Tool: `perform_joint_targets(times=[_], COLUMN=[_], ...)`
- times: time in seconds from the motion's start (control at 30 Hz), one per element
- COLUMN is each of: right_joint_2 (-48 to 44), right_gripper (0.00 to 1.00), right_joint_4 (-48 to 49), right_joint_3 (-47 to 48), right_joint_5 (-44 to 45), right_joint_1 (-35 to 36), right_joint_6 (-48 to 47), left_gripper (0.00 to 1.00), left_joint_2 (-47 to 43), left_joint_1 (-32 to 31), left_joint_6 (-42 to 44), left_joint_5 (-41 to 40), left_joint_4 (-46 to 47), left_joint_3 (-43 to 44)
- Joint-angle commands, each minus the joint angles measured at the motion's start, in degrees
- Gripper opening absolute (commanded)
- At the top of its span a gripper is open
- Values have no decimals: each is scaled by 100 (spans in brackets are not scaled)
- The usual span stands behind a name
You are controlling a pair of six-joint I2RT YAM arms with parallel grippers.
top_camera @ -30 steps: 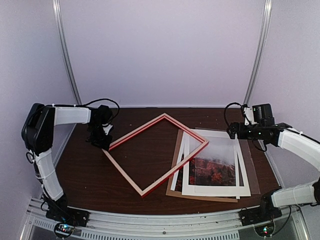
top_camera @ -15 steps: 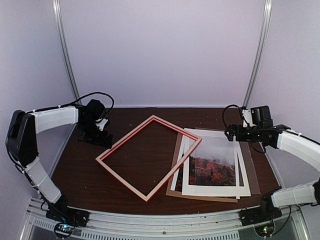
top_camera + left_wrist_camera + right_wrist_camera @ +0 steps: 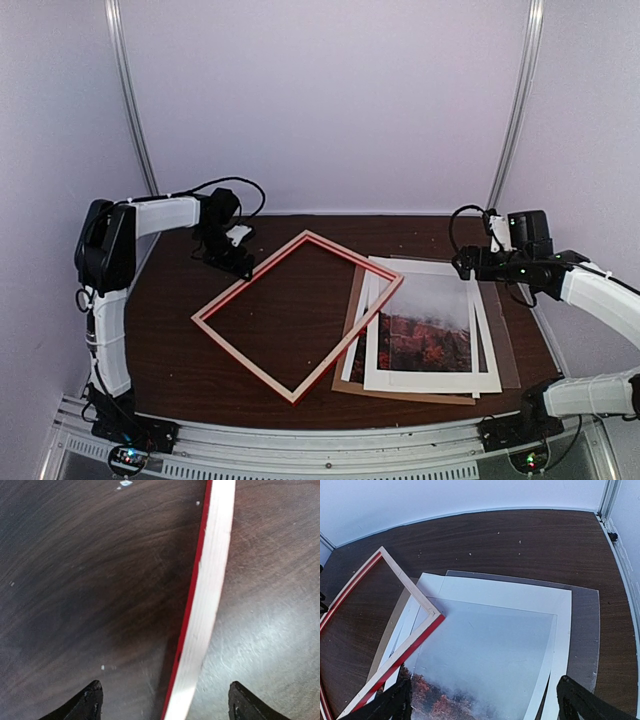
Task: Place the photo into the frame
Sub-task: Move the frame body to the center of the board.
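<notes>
Both claws spread; frame askew on the bench, one corner over the photo.
From above, the left arm is seen folded high at the elbow, its forearm stretched rightward, the left claw (image 3: 238, 262) pointed down at the far-left rail of the frame (image 3: 244, 359), which lies flat on the bench (image 3: 170, 350) beside the photo (image 3: 425, 325); the right arm is reached leftward, the right claw (image 3: 465, 265) hung near the far edge of the white mat (image 3: 440, 268). At the left wrist, the claw (image 3: 165, 705) is seen spread, one tip either side of the rail (image 3: 210, 580), neither touching. At the right wrist, the claw (image 3: 485, 702) is spread above the photo (image 3: 485, 645), whose far-left corner is covered by the frame's corner (image 3: 410, 587).
</notes>
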Motion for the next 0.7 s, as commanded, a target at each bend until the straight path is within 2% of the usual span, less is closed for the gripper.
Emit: perform_joint_targets(times=[0.0,0.2,0.37,0.67], right_joint_2=[-85,-193,-195,-186], right_gripper=[100,100,100,100], right_joint_4=[-45,-72,-57,-53], right_joint_3=[-47,-138,-193,-211], right_joint_5=[93,115,106,71], right_joint_1=[37,43,42,45], right_joint_6=[84,92,115,105], left_gripper=[81,65,43,26], left_joint_2=[365,487,363,-496], left_joint_1=[-38,-51,-48,-48], left_joint_6=[264,229,70,-709], left_joint_5=[41,7,-89,-435], left_joint_4=[-239,-232,-139,298], left_joint_3=[396,370,25,-1331])
